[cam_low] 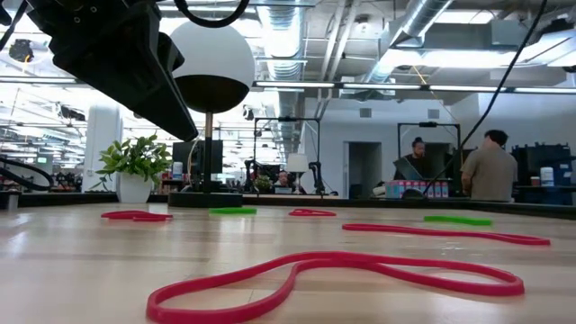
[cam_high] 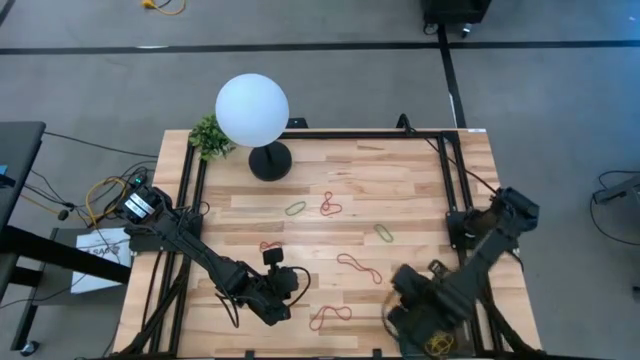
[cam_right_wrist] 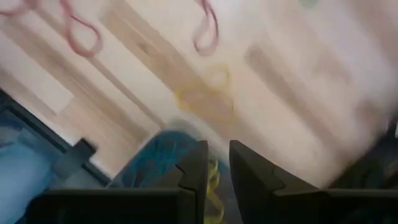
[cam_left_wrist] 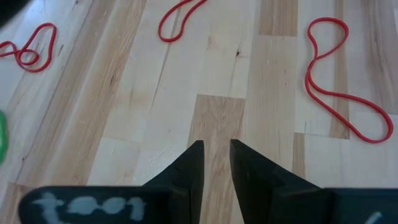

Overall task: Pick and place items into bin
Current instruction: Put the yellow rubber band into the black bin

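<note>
High view is showing both arms working low along the table's point(cam_high: 420, 170) front edge. The right gripper point(cam_high: 425, 325) is hanging at the front right corner, over a dark patch that is probably the bin point(cam_high: 437, 343), though the arm is hiding most of it; a bit of yellow is showing there, seemingly a yellow band point(cam_high: 437, 346) already in it. In the right wrist view the fingers are standing slightly apart with a yellow band point(cam_right_wrist: 213, 180) hanging between and below them, so it may be dropping or still caught; I cannot tell which. A second, blurred yellow loop point(cam_right_wrist: 208, 99) is lying just ahead of them.

The left gripper point(cam_high: 283, 297) is hovering near the middle of the front edge, its jaws parted a little and holding nothing, as the left wrist view is showing bare wood between the fingers point(cam_left_wrist: 188, 168). The nearest item is a red band point(cam_high: 331, 316), lying beside it toward the right, close to the front edge, with its long axis running roughly along that edge. The left arm is judged the nearer one for it.

Farther back, another long red band point(cam_high: 358, 267) is stretching across the middle of the table, a small red loop point(cam_high: 268, 246) is lying behind the left gripper, and a green band point(cam_high: 384, 234) is sitting toward the right. Beyond those, a green loop point(cam_high: 295, 208) and a twisted red loop point(cam_high: 330, 205) are lying side by side, and the globe lamp point(cam_high: 252, 110) is standing at the back edge.
</note>
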`<action>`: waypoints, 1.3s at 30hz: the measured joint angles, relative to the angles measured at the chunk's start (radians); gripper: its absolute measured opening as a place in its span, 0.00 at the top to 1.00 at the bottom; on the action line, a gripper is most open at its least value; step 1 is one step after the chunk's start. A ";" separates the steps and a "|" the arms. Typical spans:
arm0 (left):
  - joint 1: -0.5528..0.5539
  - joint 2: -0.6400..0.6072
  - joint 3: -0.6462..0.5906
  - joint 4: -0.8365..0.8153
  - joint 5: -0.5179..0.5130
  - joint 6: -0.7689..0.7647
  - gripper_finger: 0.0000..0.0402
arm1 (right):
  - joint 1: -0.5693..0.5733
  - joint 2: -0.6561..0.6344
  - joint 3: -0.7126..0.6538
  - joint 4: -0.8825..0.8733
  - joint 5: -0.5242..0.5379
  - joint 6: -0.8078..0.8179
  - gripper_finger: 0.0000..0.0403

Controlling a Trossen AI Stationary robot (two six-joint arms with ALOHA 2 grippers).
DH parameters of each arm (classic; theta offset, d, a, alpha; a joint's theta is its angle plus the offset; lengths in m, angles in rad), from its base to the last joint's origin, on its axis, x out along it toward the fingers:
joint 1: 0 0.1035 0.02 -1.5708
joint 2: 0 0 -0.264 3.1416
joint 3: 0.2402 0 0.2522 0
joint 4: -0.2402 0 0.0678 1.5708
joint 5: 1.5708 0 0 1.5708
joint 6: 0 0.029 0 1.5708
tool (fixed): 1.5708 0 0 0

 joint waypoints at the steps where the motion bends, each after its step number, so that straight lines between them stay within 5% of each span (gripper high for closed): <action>1: 0.000 0.000 0.000 0.000 0.000 0.000 0.83 | -0.030 0.002 0.000 -0.001 -0.064 0.005 0.85; 4: 0.000 0.000 0.000 0.000 0.000 0.000 0.83 | -0.115 0.015 0.000 0.000 -0.165 -0.063 0.85; 14: 0.000 0.000 0.000 0.000 0.006 0.000 0.83 | -0.321 0.015 -0.024 0.046 -0.164 -0.391 0.85; 25: -0.001 0.000 0.000 -0.001 0.007 0.004 0.83 | -0.316 0.018 -0.253 0.310 -0.328 -0.493 0.85; 39: -0.001 0.000 0.000 -0.001 0.007 0.001 0.83 | -0.308 0.012 -0.484 0.523 -0.330 -0.478 0.85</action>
